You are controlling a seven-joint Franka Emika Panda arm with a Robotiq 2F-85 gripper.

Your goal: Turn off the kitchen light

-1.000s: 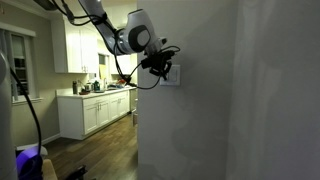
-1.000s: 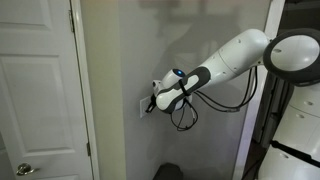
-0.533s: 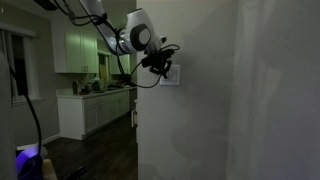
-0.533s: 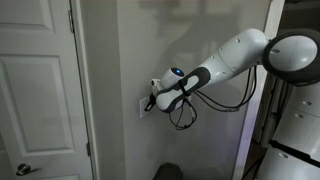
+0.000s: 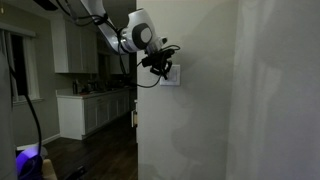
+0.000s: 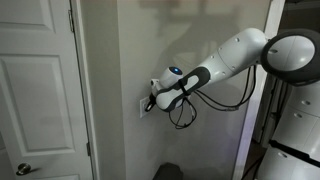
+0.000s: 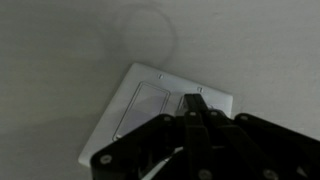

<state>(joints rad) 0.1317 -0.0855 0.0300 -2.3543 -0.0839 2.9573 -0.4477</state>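
The kitchen light shows only as its switch, a white rectangular wall plate (image 7: pixel 150 108) with two rocker paddles. It sits on the grey wall in both exterior views (image 5: pixel 172 76) (image 6: pixel 143 105). My gripper (image 7: pixel 195 104) is shut, its black fingertips pressed together against the right paddle of the plate. In an exterior view (image 5: pixel 162 70) the gripper touches the plate from the left; in an exterior view (image 6: pixel 150 102) it touches it from the right. The kitchen behind is dim.
White kitchen cabinets and a counter (image 5: pixel 95 105) stand beyond the wall corner. A white panelled door (image 6: pixel 38 90) with a knob is beside the switch wall. Cables hang under my arm (image 6: pixel 183 115). A white robot base (image 6: pixel 295 120) stands close by.
The kitchen has grown darker across the frames; the cabinets are dimmer now. The gripper stays pressed on the switch plate, hardly moved.
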